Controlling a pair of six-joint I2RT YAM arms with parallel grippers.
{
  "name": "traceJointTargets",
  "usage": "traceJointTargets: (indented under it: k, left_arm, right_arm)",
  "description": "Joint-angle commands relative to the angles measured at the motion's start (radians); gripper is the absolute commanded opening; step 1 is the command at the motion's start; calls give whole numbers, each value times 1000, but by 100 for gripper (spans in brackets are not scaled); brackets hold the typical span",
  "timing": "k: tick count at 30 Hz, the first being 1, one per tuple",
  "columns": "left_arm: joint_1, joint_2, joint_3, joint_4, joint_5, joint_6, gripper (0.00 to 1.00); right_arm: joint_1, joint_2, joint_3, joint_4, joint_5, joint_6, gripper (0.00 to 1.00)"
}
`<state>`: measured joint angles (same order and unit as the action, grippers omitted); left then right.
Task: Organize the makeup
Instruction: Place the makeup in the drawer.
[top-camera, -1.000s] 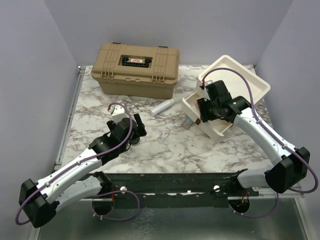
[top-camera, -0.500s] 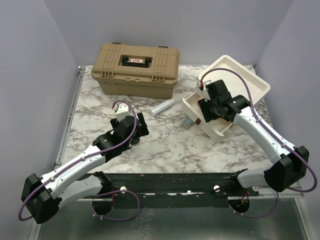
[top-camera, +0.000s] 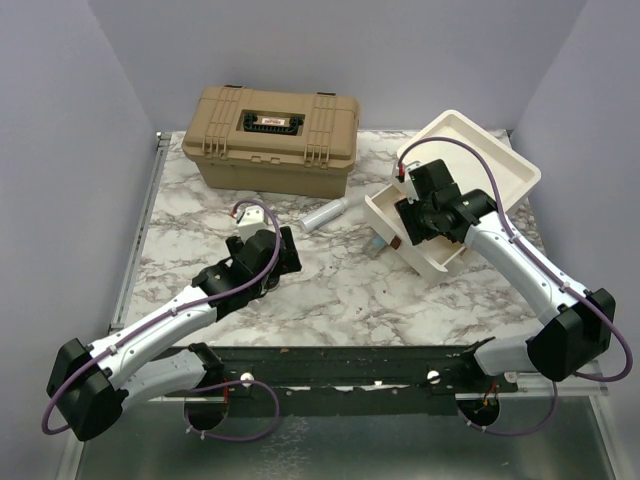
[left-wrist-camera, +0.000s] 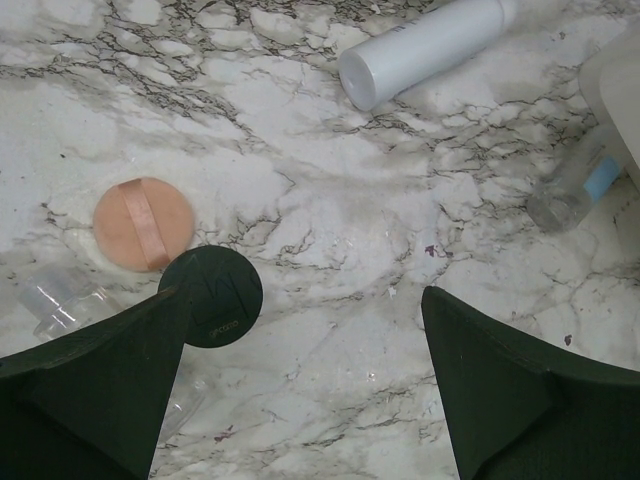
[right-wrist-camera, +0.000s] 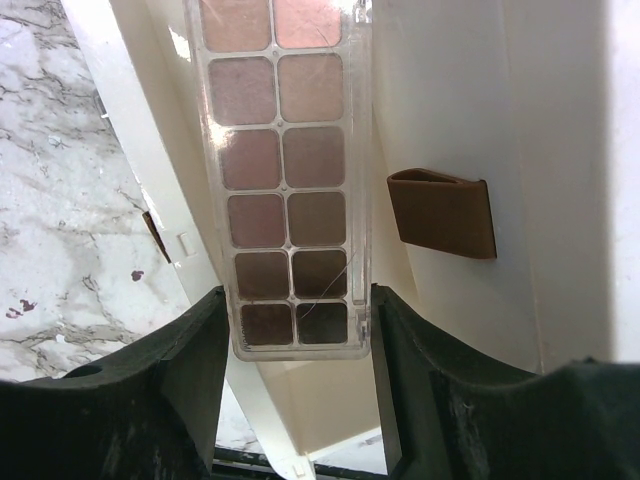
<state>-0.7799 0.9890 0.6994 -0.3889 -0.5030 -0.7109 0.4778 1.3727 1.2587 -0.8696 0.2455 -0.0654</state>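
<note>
Marble-patterned table (top-camera: 330, 290) carries scattered makeup between two robot arms. The left gripper (left-wrist-camera: 300, 300) hangs over the table with its dark fingers spread wide and nothing between them. Below it lie a round peach powder puff (left-wrist-camera: 143, 222) and, just beside it, a black round compact (left-wrist-camera: 211, 297) that touches the left finger's tip in the wrist view. A pale cylindrical tube (left-wrist-camera: 425, 50) lies on its side farther off, and a small clear bottle with a light-blue label (left-wrist-camera: 575, 185) lies near the white box (top-camera: 500, 170) on the right. The right gripper (right-wrist-camera: 297, 295) pinches the near end of a clear eyeshadow palette (right-wrist-camera: 285, 170) of brown and pink shades, which points into the white box beside a brown tab (right-wrist-camera: 440, 213). A tan latched case (top-camera: 270, 135) stands at the back.
</note>
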Motion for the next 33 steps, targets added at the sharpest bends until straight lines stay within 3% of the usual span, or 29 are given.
traceJointTargets:
  k: [1, 33]
  left_arm:
    - [6, 2, 28, 17, 23, 12, 99]
    - [13, -20, -4, 23, 28, -12, 99]
  right_arm:
    - [-10, 2, -12, 15, 69, -7, 49]
    - [-10, -9, -17, -15, 26, 11, 61]
